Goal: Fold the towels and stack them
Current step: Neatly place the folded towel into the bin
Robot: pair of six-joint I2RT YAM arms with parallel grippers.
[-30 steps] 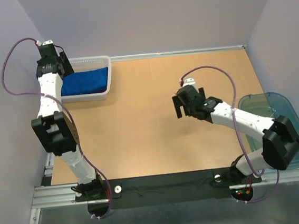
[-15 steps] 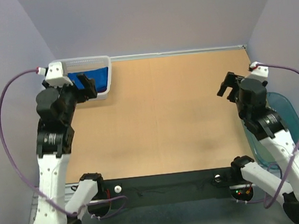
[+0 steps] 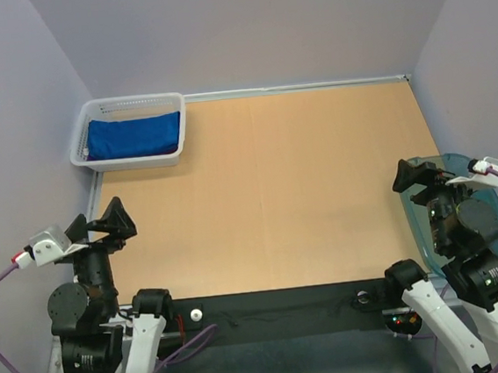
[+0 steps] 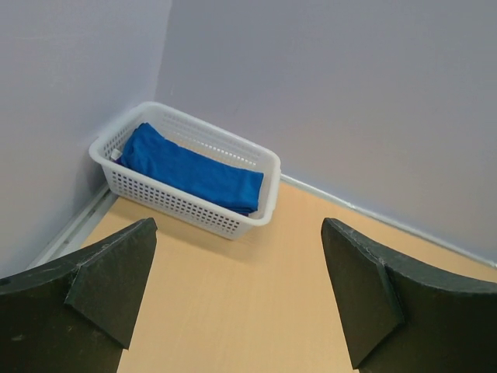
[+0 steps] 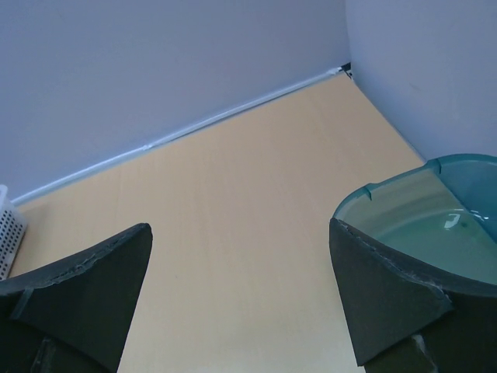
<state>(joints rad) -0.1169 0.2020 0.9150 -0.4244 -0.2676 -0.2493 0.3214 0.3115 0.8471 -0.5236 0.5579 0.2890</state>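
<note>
A bright blue towel [image 3: 134,136] lies folded in a white mesh basket [image 3: 126,102] at the table's far left corner; it also shows in the left wrist view [image 4: 190,167], with a small white label at its left end. Of the rust-brown and dark purple towels, only a dark reddish edge shows under the blue one. My left gripper [image 3: 97,226] is open and empty, raised at the near left, far from the basket. My right gripper [image 3: 418,175] is open and empty at the near right. Both show open in the wrist views, the left gripper [image 4: 238,233] and the right gripper [image 5: 239,229].
A translucent teal tub [image 3: 465,185] stands at the right edge of the table, beside my right gripper; its rim shows in the right wrist view [image 5: 404,183]. Lilac walls close off the table's back and sides. A black strip runs along the near edge.
Both arms have drawn back to the near edge. The left gripper came away from the basket. The right gripper moved from mid-table to beside the teal tub.
</note>
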